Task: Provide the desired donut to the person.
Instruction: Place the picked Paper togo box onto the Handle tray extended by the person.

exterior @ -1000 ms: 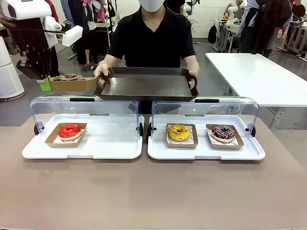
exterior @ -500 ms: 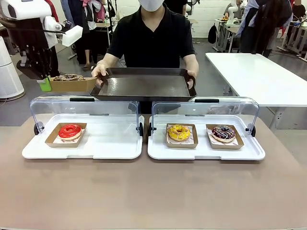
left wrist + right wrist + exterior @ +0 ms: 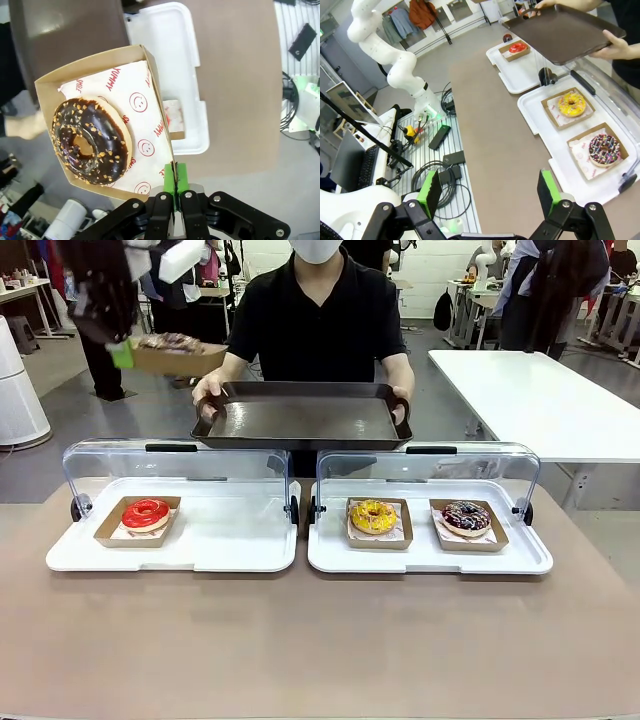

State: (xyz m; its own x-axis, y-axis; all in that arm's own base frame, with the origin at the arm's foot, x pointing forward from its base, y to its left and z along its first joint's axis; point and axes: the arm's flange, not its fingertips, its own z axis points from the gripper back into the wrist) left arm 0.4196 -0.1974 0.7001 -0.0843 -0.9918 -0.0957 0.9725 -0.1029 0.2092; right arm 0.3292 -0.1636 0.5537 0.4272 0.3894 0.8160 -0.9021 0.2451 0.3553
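Note:
My left gripper (image 3: 122, 352) is raised at the back left and shut on the edge of a cardboard tray (image 3: 180, 358) holding a chocolate donut (image 3: 172, 342) with nut bits. The left wrist view shows that donut (image 3: 90, 141) on printed paper, with the green pads (image 3: 175, 179) pinching the cardboard wall. The person (image 3: 318, 325) stands across the table, both hands holding out a dark serving tray (image 3: 300, 418) just right of the lifted donut. My right gripper (image 3: 489, 192) hangs open above the table's right side, with nothing between its fingers.
Two white display trays (image 3: 240, 540) with raised clear lids sit on the table. The left one holds a red donut (image 3: 146, 512). The right one holds a yellow donut (image 3: 373, 515) and a sprinkled chocolate donut (image 3: 466, 516). A white table (image 3: 540, 400) stands at the back right.
My left arm has lifted the boxed chocolate donut upward and to the right, closer to the person's tray. The person's tray has barely shifted.

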